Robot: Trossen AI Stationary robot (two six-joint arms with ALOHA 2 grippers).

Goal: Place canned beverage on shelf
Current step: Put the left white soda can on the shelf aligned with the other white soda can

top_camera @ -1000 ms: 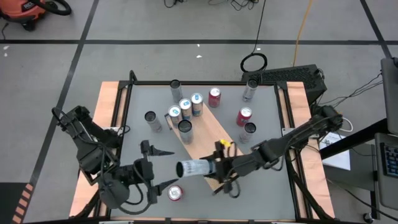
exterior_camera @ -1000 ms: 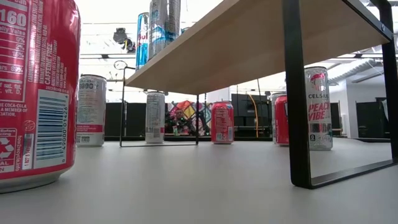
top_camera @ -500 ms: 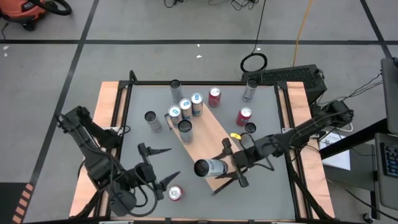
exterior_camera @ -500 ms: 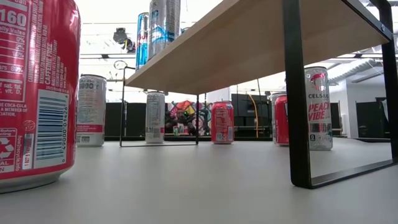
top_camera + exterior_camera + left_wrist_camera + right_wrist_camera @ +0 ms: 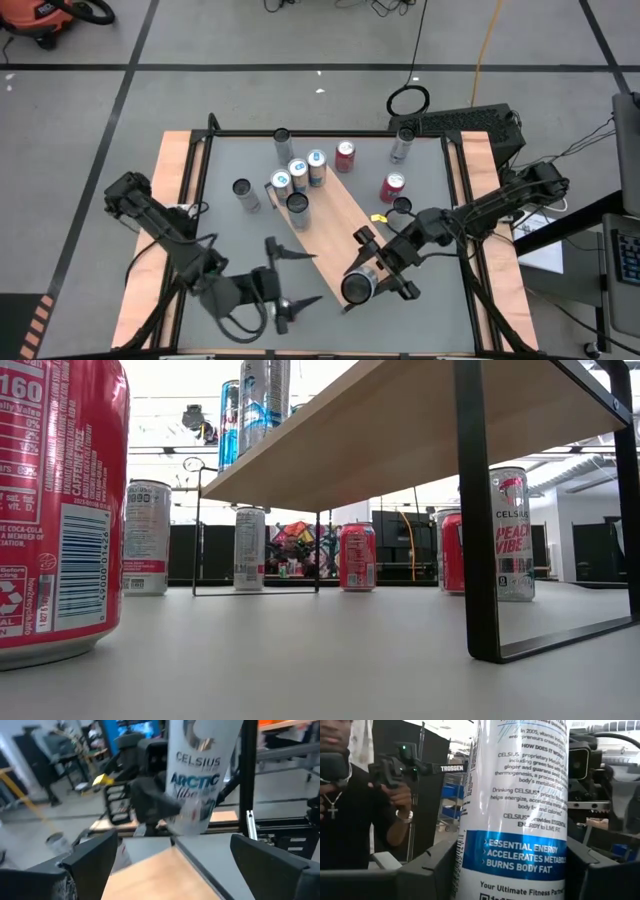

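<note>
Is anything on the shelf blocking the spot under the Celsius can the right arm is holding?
Nothing visible does. The right end effector holds the Celsius can over the near end of the shelf, where the board is bare. The cans already on the shelf cluster at its far end, well apart. The open left end effector stands off beside it.

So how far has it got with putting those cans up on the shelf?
Partly done: a few cans already stand at the far end of the shelf. The right gripper holds a white Celsius can above its near end. The left gripper waits open nearby. Several cans remain on the table.
</note>
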